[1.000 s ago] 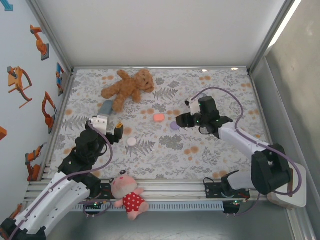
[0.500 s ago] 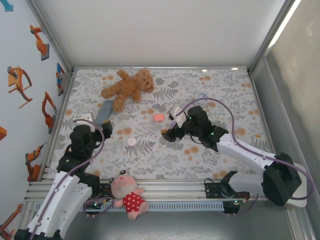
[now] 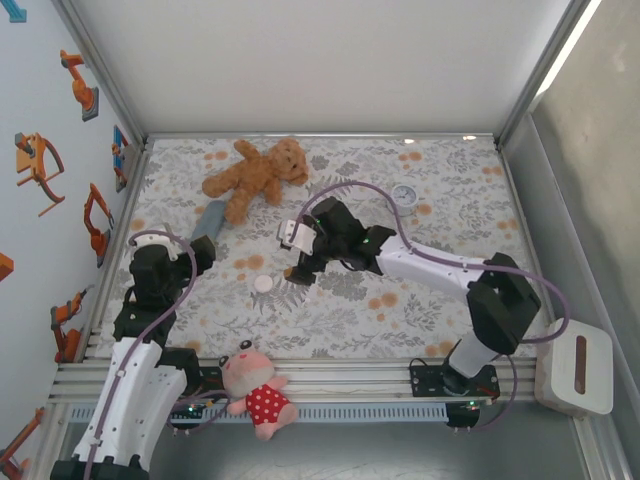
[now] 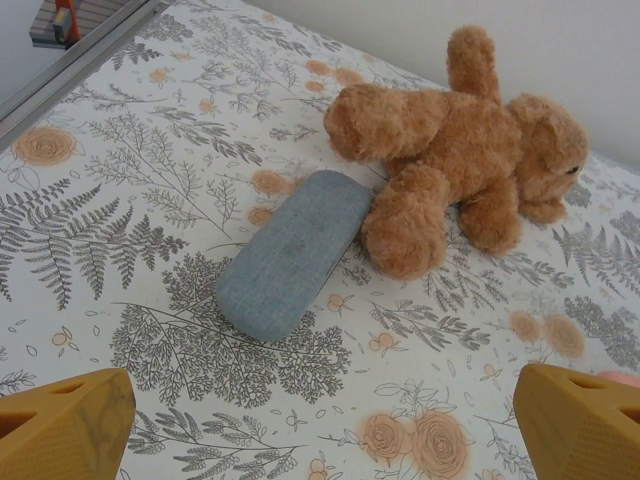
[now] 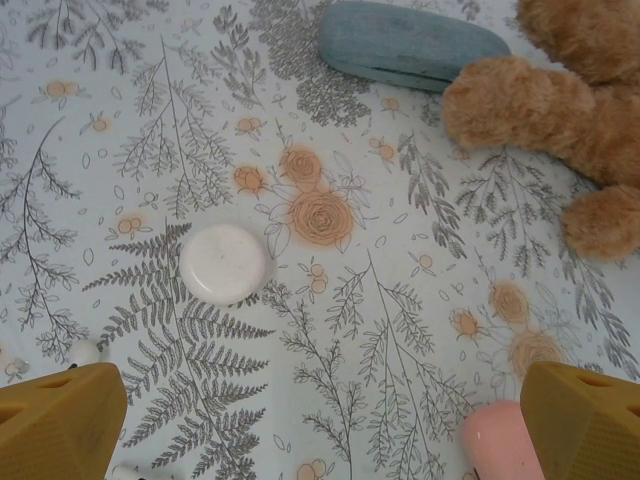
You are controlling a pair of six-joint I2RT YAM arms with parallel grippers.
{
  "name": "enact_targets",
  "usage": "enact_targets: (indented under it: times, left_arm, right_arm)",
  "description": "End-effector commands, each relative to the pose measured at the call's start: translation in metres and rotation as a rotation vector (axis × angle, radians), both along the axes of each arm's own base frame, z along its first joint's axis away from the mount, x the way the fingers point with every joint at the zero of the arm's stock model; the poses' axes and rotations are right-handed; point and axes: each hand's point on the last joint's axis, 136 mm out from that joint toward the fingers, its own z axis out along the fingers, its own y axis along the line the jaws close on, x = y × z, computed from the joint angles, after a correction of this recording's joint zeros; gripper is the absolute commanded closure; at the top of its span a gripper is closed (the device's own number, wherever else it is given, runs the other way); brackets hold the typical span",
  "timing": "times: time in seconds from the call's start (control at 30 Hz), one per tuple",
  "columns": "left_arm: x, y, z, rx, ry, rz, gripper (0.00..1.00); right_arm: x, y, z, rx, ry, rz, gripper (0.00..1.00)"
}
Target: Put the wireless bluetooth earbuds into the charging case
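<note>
Yellow fingers of the right gripper (image 5: 322,425) stood wide apart at the bottom corners of its wrist view. On the floral cloth (image 5: 400,330), a round white case (image 5: 223,263) lay left of centre, a tiny white bud (image 5: 82,352) at lower left and a pink case (image 5: 497,440) at bottom right. The left gripper (image 4: 330,430) gaped too, with a grey-blue pouch (image 4: 295,250) mid-frame just beside a teddy bear (image 4: 460,150).

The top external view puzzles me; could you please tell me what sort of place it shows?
Probably a robot lab test cell: white panel walls in an aluminium frame, two white robot arms bolted to a metal rail, and a brown plush teddy bear lying on a floral-print cloth.
</note>
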Motion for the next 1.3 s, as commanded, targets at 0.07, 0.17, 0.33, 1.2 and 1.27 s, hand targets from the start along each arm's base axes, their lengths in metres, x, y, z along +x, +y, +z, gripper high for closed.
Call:
enact_targets:
  times: [0.07,0.17,0.33,1.2,1.27]
  left_arm:
    - [0.004,0.000,-0.002,-0.053,-0.008,0.002,0.04]
    - [0.005,0.002,-0.005,-0.068,0.001,0.018,0.04]
    - [0.006,0.007,-0.012,-0.084,0.024,0.048,0.04]
    - [0.012,0.005,-0.019,-0.119,0.052,0.038,0.04]
    - [0.012,0.005,-0.019,-0.119,0.050,0.038,0.04]
  right_arm:
    - [-0.007,0.019,-0.024,-0.101,-0.003,0.120,0.02]
    - [-0.009,0.030,-0.033,-0.135,0.005,0.168,0.05]
    - [-0.014,0.043,-0.055,-0.209,0.026,0.239,0.09]
    - [-0.018,0.073,-0.114,-0.371,0.098,0.346,0.19]
    - [-0.019,0.074,-0.117,-0.384,0.098,0.352,0.19]
